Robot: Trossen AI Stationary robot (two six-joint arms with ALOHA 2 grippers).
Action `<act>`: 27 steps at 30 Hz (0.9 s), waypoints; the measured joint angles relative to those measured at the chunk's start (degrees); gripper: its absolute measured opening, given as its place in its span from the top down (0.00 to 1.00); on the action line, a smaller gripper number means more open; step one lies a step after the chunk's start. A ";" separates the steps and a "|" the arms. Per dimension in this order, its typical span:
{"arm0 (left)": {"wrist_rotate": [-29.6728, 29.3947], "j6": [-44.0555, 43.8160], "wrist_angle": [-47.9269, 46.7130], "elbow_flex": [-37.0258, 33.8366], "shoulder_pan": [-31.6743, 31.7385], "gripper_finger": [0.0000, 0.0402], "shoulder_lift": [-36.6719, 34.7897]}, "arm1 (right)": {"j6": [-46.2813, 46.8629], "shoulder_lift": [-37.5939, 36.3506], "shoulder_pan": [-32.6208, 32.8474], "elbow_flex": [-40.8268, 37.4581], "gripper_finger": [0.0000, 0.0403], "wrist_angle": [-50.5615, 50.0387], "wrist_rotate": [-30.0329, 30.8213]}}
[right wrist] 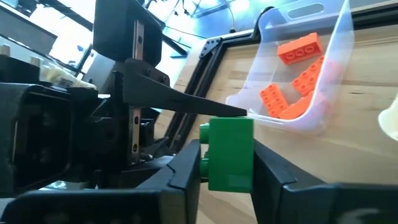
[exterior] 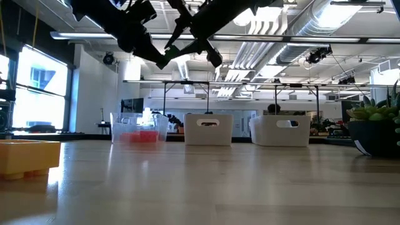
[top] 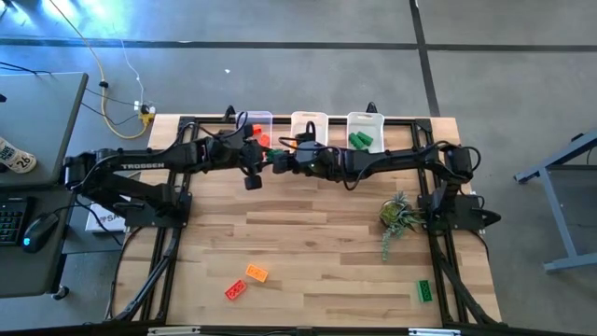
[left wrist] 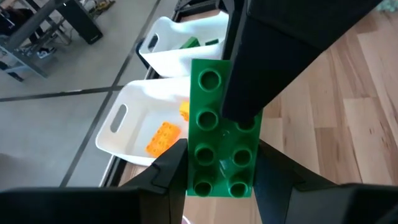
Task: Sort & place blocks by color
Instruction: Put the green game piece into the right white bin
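Above the bench (top: 317, 233), just in front of the left bin's right edge, the left pincer (left wrist: 214, 171) and right pincer (right wrist: 227, 158) are both clenched on the same green block (left wrist: 221, 130), held in the air between them.

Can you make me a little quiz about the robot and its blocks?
1. True or false: the left gripper and the right gripper both hold the same green block.
2. What colour are the blocks in the middle bin? A red, B orange-yellow, C green.
3. Fill in: the number of loose blocks lying on the table outside the bins is ___.
Key: 1 true. 2 B. 3 three: one orange block, one red block, one loose green block.
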 joint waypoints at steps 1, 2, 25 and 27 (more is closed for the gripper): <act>0.00 -0.02 0.00 0.00 0.00 0.70 0.35 | -0.03 0.01 -0.02 -0.03 0.80 -0.38 0.04; -0.10 -0.03 0.07 0.00 0.00 0.70 0.65 | -0.04 0.02 -0.02 -0.03 0.82 -0.75 0.09; -0.53 -2.73 0.37 0.02 -0.04 0.48 0.83 | -1.01 0.07 -0.87 -0.08 0.82 -17.58 -0.29; -0.52 -5.50 -0.16 0.02 -0.04 0.48 0.83 | -2.28 0.07 -1.42 -0.08 0.82 -20.51 -0.96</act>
